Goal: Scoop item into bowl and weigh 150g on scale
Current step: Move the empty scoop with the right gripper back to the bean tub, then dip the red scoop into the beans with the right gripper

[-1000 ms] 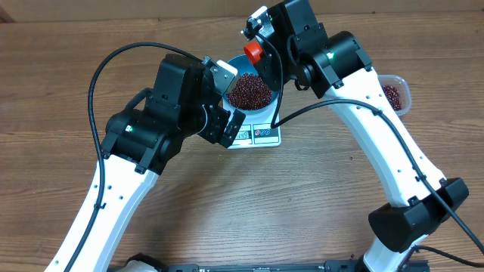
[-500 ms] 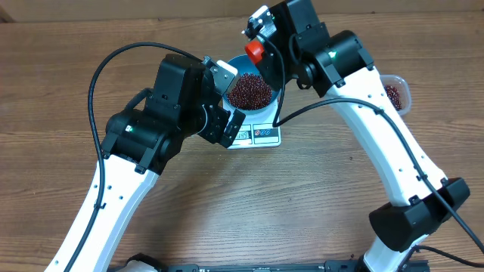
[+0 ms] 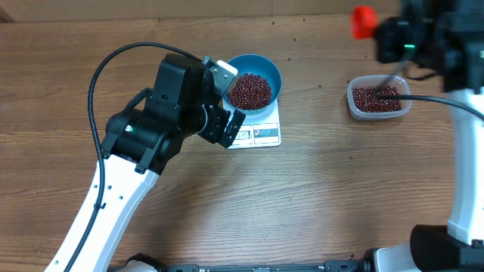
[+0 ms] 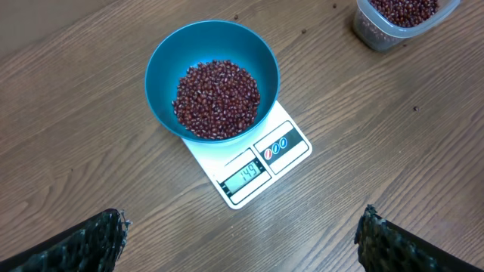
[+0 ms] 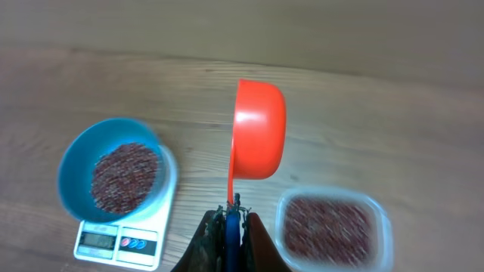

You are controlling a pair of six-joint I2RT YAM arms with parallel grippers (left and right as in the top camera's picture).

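1. Currently the right gripper (image 5: 229, 221) has its jaws pinched tight on the handle end of the red scoop (image 5: 259, 128). The scoop is lifted and tipped on its side, well apart from the scale (image 4: 281, 143), over by the clear container (image 3: 351, 98). Likely staged to fetch a small top-up.
2. Left gripper (image 4: 240, 234) has jaws spread wide and holds nothing. It hovers above the scale, probably parked so its camera reads the display (image 4: 246, 177).
3. Blue bowl (image 4: 162, 68) sits on the scale and covers most of the platform; the display edge shows.
4. Beans (image 4: 217, 98) are small, dark red-brown and loose, a mound filling the bowl's bottom. More sit in the container.
5. Display looks like 149, just under target; digits are small, not certain.
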